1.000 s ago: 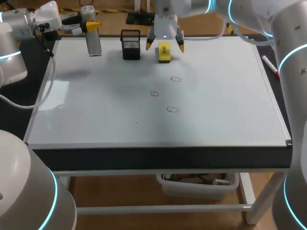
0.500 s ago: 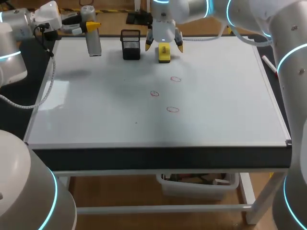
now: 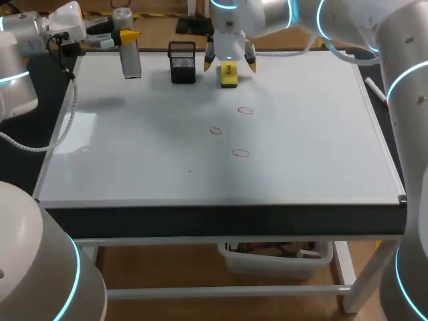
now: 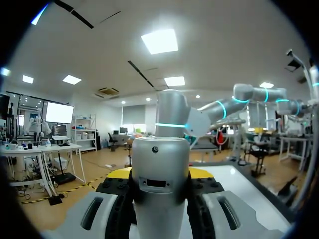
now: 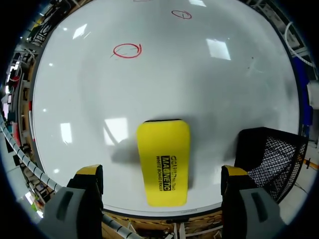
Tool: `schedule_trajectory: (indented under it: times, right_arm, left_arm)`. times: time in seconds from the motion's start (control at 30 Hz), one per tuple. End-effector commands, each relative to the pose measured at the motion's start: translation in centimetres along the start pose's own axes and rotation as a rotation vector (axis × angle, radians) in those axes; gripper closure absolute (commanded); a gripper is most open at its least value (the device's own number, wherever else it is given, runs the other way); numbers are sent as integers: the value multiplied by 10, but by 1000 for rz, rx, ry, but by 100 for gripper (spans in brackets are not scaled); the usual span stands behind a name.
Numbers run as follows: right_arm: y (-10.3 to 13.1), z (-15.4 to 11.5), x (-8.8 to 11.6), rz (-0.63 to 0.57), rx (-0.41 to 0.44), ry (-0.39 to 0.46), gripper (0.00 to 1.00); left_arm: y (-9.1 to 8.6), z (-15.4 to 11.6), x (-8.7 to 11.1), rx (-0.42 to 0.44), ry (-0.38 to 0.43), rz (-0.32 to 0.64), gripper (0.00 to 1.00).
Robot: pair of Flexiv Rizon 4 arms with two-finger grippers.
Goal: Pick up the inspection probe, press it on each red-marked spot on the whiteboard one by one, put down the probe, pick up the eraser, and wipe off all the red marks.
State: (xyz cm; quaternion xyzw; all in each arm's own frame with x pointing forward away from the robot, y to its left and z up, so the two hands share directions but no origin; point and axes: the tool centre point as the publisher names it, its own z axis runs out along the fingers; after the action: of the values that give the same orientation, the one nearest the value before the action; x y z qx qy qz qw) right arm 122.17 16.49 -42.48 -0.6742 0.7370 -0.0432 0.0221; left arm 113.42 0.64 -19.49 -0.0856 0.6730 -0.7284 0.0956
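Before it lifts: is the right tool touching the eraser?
Apart. Right wrist view shows bare whiteboard between the eraser and each finger of the right tool.

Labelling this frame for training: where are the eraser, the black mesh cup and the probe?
eraser [image 5: 163, 160], right wrist view, middle of its yellow top.
black mesh cup [image 3: 182, 67], head view, its front wall.
probe [image 3: 132, 61], head view, its silver body.

Built of glossy silver-grey rounded segments on both the left arm [image 3: 19, 73] and the right arm [image 3: 404, 60], ringed at the joints by glowing cyan light bands [image 3: 409, 72]. Trails a ribbed white hose [image 3: 67, 124] and a thin black cable [image 3: 65, 60] at far left. Ends in a grey left gripper [image 4: 159, 174] and right gripper [image 3: 229, 65], both with bright yellow tips [image 5: 89, 171].
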Motion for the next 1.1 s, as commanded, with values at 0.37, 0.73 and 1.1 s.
schedule_trajectory:
  times: [0.37,0.73,1.1]
  right_arm:
    - [-34,10,-2,-12,-369,22,100]
    - [-33,-21,28,107,-379,18,100]
    - [-23,-44,102,365,-371,-9,100]
  left_arm:
    - [-2,0,2,0,-5,2,100]
    - [-2,0,2,0,-5,2,100]
    - [-2,0,2,0,-5,2,100]
